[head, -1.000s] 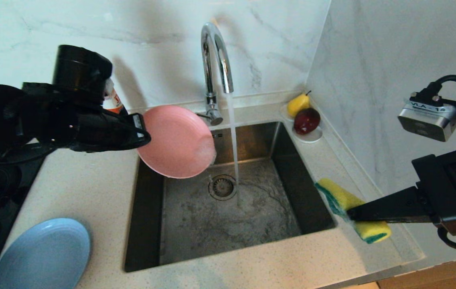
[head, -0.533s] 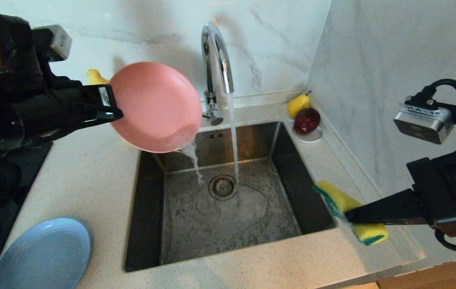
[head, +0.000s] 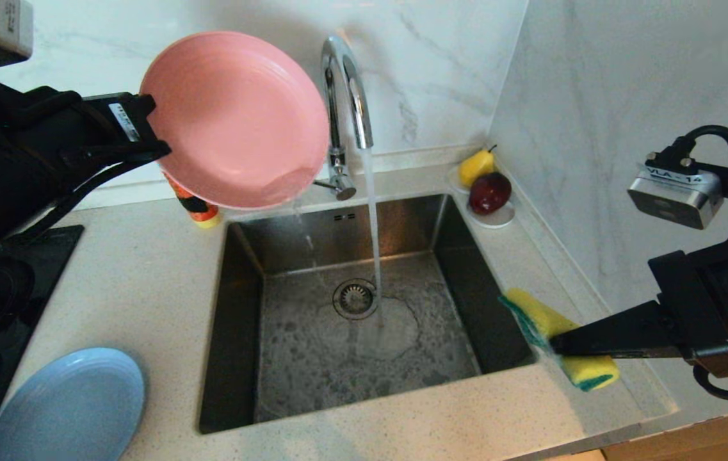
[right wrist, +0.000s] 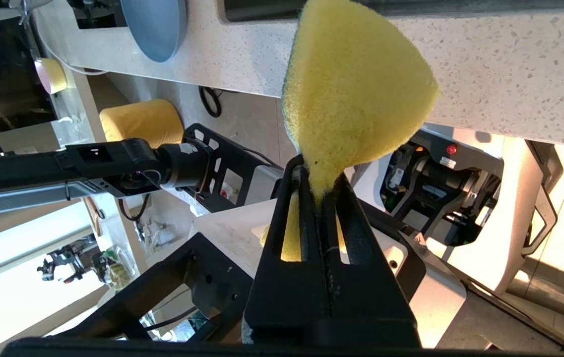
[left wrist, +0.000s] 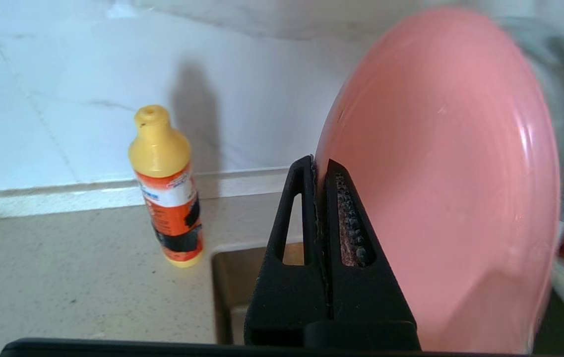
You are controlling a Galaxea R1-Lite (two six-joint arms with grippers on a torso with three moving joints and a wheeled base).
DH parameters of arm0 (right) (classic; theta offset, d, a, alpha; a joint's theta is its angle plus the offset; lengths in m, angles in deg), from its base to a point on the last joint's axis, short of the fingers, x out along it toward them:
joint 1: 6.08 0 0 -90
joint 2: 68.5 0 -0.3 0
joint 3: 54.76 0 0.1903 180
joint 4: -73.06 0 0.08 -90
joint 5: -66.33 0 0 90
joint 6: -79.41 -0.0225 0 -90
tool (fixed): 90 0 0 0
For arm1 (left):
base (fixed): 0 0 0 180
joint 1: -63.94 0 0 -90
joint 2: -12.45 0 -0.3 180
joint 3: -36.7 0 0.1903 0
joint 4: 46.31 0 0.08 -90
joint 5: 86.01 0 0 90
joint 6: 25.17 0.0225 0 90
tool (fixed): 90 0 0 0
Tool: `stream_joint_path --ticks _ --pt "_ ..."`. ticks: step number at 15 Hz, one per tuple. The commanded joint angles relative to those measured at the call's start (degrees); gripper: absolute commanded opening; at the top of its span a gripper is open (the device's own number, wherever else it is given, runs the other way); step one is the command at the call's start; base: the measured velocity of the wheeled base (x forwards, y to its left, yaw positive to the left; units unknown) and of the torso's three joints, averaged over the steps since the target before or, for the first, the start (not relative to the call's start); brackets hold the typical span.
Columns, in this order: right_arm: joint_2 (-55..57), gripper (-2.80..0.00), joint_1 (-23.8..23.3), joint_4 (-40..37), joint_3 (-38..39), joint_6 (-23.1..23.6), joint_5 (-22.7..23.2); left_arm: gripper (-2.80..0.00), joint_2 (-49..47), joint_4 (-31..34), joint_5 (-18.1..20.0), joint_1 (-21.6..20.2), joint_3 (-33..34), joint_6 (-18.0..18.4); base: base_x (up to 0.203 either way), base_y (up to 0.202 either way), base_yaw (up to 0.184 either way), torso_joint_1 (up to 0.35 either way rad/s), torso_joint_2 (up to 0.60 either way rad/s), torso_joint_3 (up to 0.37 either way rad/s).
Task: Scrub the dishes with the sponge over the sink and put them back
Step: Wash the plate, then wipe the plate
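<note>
Matte black arms, slotted wedge-shaped black fingers (left wrist: 341, 228), and a silver wrist camera (head: 674, 191) labelled, seemingly, "VLA-14".

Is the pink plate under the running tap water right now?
No: the matte pink round plate is held up left of the chrome gooseneck tap, clear of its stream.

A matte pink plate (head: 235, 118), tilted steeply and dripping, is pinched by its rim in the left gripper (head: 149, 137) above the sink's (head: 364, 307) back-left corner; the yellow sponge (head: 559, 336) is squeezed in the right gripper (head: 556, 346) just beside the basin; the blue plate (head: 66, 406) lies flat, well below the left gripper.
</note>
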Motion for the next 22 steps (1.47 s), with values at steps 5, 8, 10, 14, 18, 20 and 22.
stream_joint_path --ticks 5,8,10,14,18,20,22 --pt "-0.90 -2.80 0.41 -0.22 -0.42 -0.36 0.21 -2.80 4.03 3.36 0.58 -0.03 2.71 -1.25 0.000 0.000 0.000 0.000 0.00 0.000" --pt "-1.83 -2.80 0.50 -0.31 -0.44 -0.36 0.21 -2.80 6.52 14.38 0.92 0.00 3.11 -5.24 0.000 0.000 0.000 0.000 0.00 0.000" --pt "-2.00 -2.80 0.50 -0.31 -0.24 -0.36 0.21 -2.80 8.70 25.75 3.01 0.00 2.59 -8.37 0.000 0.000 0.000 0.000 0.00 0.000" --pt "-2.09 -2.80 1.08 -0.31 -0.91 -0.36 0.46 -2.80 11.62 35.87 8.08 -0.03 2.08 -13.06 0.000 0.000 0.000 0.000 0.00 0.000" --pt "-2.05 -2.80 2.52 -0.62 -3.54 -0.47 3.98 -2.80 13.12 35.05 8.68 0.05 6.80 -12.04 0.000 0.000 0.000 0.000 0.00 0.000" --pt "-1.06 -2.80 3.20 -1.37 -5.99 -0.60 7.23 -2.80 13.74 33.47 8.95 0.42 9.47 -9.09 0.000 0.000 0.000 0.000 0.00 0.000" --pt "0.60 -2.80 5.33 -2.00 -7.67 -0.68 8.03 -2.80 14.50 29.89 10.56 1.26 11.91 -6.59 0.000 0.000 0.000 0.000 0.00 0.000"
